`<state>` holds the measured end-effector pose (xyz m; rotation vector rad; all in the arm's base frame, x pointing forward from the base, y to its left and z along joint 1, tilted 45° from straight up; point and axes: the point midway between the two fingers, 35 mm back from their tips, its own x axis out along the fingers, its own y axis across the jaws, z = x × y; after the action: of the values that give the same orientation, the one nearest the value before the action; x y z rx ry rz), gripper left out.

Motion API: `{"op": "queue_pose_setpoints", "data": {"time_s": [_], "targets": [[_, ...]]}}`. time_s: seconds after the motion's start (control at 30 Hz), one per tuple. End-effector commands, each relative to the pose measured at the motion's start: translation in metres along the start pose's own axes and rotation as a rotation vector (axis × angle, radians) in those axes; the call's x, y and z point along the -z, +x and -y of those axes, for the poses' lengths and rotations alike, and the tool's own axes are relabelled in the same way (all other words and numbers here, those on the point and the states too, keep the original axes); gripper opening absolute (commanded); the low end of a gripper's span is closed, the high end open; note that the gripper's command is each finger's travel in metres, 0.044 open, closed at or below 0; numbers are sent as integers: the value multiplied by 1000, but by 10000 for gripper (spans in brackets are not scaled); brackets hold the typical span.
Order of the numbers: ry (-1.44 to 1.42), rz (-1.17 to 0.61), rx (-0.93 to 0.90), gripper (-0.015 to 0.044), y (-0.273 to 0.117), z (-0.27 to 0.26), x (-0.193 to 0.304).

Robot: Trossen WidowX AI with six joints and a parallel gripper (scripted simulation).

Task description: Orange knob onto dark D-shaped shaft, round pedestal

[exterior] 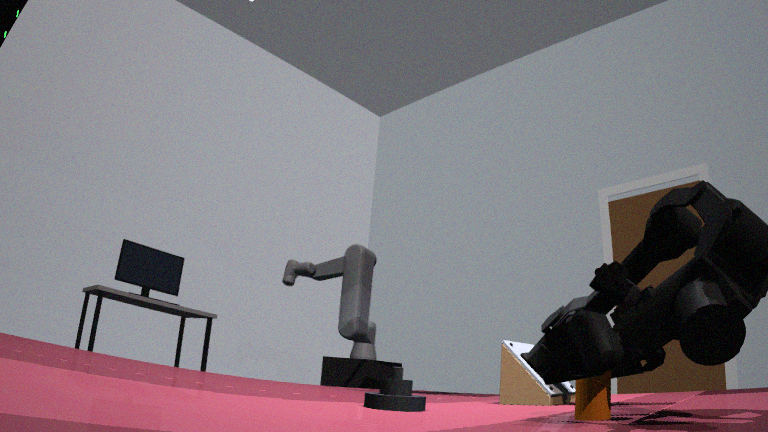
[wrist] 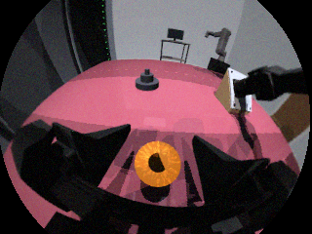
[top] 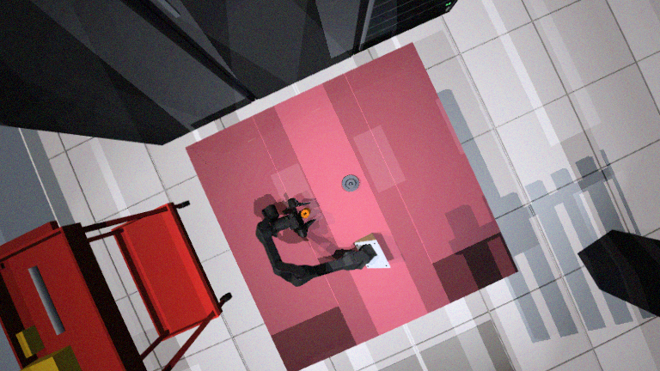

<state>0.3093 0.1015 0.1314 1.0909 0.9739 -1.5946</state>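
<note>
The orange knob point(top: 302, 214) point(exterior: 592, 399) point(wrist: 145, 166) stands upright on the pink table, its hole facing up. In the wrist view the hole is dark, and I cannot tell surely which side is flat. My gripper point(top: 314, 211) point(wrist: 162, 133) is wide open, one finger on each side of the knob, with a gap between each finger and the knob. In the exterior view the gripper hides the knob's top. The round grey pedestal point(top: 350, 183) point(exterior: 394, 402) point(wrist: 147, 84) stands apart from the knob, beyond the fingertips. Its short dark shaft point(exterior: 397, 372) point(wrist: 147, 71) is bare.
A wedge-shaped block with a white sloped face point(top: 381, 258) point(exterior: 523, 379) point(wrist: 225, 96) stands on the table to the right in the wrist view, with part of the arm in front of it. Dark cabinets point(top: 218, 16) stand beyond one table edge, and a red cart point(top: 162, 270) beyond another.
</note>
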Motion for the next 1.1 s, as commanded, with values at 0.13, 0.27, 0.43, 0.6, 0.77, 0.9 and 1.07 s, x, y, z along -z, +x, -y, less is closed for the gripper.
{"op": "queue_pose_setpoints", "data": {"time_s": [0.13, 0.27, 0.43, 0.6, 0.77, 0.9, 1.07], "targets": [[0, -10, -15, 440, -5, -1, -10], [0, -50, -109, 440, -32, 2, -63], [0, -68, -118, 440, -36, 4, -73], [-9, -446, 36, 440, -26, 9, -71], [4, -933, 40, 440, -42, 2, -77], [16, -1076, 10, 440, -52, -2, -82], [16, -1076, 10, 440, -52, -2, -82]]}}
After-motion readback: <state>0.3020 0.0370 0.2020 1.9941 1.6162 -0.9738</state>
